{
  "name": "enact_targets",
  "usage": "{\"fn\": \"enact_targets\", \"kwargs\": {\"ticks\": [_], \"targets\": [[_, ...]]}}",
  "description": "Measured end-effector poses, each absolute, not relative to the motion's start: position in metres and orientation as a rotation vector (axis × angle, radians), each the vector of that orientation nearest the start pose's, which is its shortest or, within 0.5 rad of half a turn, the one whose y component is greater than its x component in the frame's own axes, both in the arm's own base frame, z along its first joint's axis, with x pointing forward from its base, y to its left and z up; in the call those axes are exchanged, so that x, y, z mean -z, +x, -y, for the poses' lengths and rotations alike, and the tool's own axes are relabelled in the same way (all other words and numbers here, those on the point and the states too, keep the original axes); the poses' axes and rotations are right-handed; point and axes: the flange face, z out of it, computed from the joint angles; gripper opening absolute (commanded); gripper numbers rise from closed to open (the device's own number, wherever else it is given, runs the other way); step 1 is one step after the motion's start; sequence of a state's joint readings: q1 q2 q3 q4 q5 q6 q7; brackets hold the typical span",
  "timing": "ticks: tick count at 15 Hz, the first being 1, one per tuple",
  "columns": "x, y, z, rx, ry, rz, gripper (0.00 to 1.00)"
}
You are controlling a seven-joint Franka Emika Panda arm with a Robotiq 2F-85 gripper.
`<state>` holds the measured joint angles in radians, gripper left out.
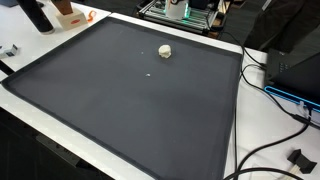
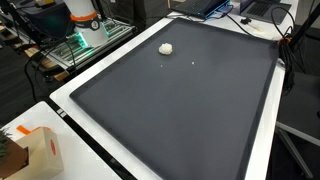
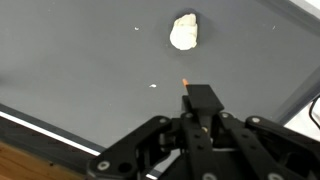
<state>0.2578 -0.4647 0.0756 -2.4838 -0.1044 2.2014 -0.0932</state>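
Wrist view, gripper [image 3: 192, 95] closed together, tiny orange tip [image 3: 185, 78] at its front, white lump [image 3: 183, 31] nr ahead, dark mat [image 3: 80, 60]

I am counting one black mat [image 1: 120, 110] covering the tabletop. One white crumpled lump [image 3: 183, 31] is lying on the mat, toward one of its edges, and at least two tiny white specks [image 3: 153, 85] are sitting on the mat close to that lump. One gripper [image 3: 200, 118] is hanging over the mat, with one orange-tipped piece [image 3: 192, 92] showing between its fingers. One cardboard box [image 2: 40, 150] is standing just off a mat corner. Several black cables [image 1: 265, 80] are trailing beside the mat; their exact number I am not making out.
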Motion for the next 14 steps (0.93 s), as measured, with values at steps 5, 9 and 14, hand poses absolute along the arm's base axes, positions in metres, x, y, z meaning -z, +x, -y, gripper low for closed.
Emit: {"fn": "enact_targets", "kwargs": {"ticks": [5, 9, 14], "targets": [[-0.464, 0.399, -0.135, 0.287, -3.143, 0.76, 0.03], [-0.421, 0.408, -0.126, 0.123, -3.155, 0.773, 0.03], [-0.37, 0.413, -0.114, -0.001, -3.129, 0.856, 0.03]]}}
